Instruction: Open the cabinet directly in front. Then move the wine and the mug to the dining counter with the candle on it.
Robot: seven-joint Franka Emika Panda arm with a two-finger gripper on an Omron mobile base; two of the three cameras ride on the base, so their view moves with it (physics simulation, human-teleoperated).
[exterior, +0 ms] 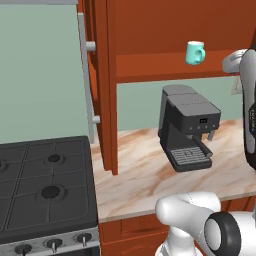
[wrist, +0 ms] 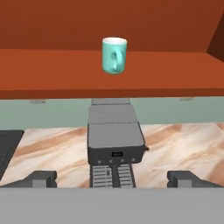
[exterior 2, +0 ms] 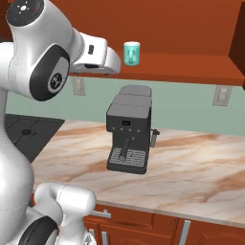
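The cabinet (exterior: 150, 35) stands open, its left door (exterior: 102, 85) swung out edge-on with a silver bar handle. The teal mug (exterior: 194, 52) (exterior 2: 131, 52) (wrist: 114, 55) stands upright on the cabinet's bottom board (wrist: 52, 70), its handle facing me in the hand view. My gripper (wrist: 113, 179) is open with nothing between its fingertips (wrist: 43, 178). It hangs in front of the cabinet, apart from the mug, lower and nearer to me. My hand (exterior 2: 98, 55) sits just left of the mug in the right base view. The wine, the dining counter and the candle are out of view.
A dark grey coffee machine (exterior: 187, 127) (exterior 2: 128, 129) (wrist: 114, 140) stands on the marble worktop (exterior: 140, 175) right below the mug. A black gas cooktop (exterior: 45, 185) lies to the left. Wall outlets (exterior 2: 221, 95) sit on the green backsplash.
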